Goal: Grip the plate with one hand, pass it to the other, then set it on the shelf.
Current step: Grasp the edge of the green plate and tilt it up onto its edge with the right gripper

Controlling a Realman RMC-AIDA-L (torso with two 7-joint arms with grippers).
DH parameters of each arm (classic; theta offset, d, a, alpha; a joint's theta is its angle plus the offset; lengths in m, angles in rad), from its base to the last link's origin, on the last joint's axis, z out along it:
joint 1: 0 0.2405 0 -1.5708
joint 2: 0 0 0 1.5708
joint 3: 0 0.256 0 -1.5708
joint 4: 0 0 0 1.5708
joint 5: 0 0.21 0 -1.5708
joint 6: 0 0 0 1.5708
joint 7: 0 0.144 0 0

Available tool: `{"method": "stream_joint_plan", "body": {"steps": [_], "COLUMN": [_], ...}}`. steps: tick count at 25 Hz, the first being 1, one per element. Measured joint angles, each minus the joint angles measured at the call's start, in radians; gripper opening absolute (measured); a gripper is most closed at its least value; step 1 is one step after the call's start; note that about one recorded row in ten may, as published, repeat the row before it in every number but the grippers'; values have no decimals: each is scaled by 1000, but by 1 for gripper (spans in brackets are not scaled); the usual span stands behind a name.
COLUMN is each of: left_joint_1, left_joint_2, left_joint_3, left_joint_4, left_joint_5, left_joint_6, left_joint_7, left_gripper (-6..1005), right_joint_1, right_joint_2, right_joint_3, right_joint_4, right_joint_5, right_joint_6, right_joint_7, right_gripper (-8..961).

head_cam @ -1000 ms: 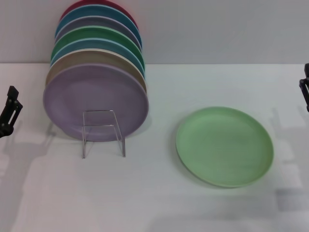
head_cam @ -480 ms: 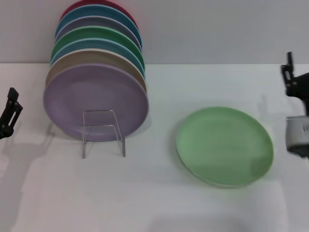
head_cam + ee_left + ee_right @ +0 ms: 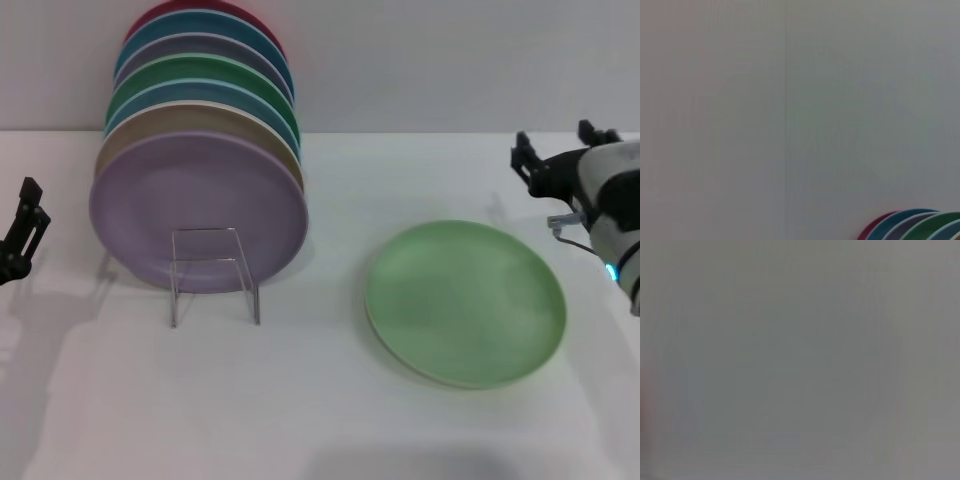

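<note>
Seen from the head camera, the pale mint plate lies flat on the white tabletop, untouched. The right tool hangs just beyond the plate's far right rim, its two black fingers spread apart and holding nothing. The plate sits inward of it and nearer the robot, so the right arm is plainly the closer one for a first grip. The left tool is parked at the tabletop's left edge, well apart from the plate (its fingers are open). Between them stands the metal wire shelf, already carrying a leaning row of plates with a lilac plate at the front.

Next, the left wrist camera shows mostly blank wall, with the coloured rims of the racked plates in one corner.

Lastly, the right wrist camera shows only featureless grey.
</note>
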Motion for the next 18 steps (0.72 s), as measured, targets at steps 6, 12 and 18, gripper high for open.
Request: {"method": "stream_joint_plan", "body": {"steps": [6, 12, 18], "left_joint_1": [-8, -18, -25], "left_joint_2": [1, 1, 0], "left_joint_3": [0, 0, 0], "left_joint_4": [0, 0, -1], "left_joint_5": [0, 0, 0], "left_joint_6": [-12, -28, -34], "left_joint_7": [0, 0, 0], "left_gripper": [828, 828, 828], "right_joint_1": [-39, -24, -32], "right_joint_2": [-2, 2, 5], "right_joint_3": [224, 353, 351], "right_joint_4": [72, 65, 74], "right_joint_5": [38, -94, -225], "right_joint_6": [383, 552, 453], "right_joint_7": [-22, 19, 49], "right_gripper": [718, 717, 717]}}
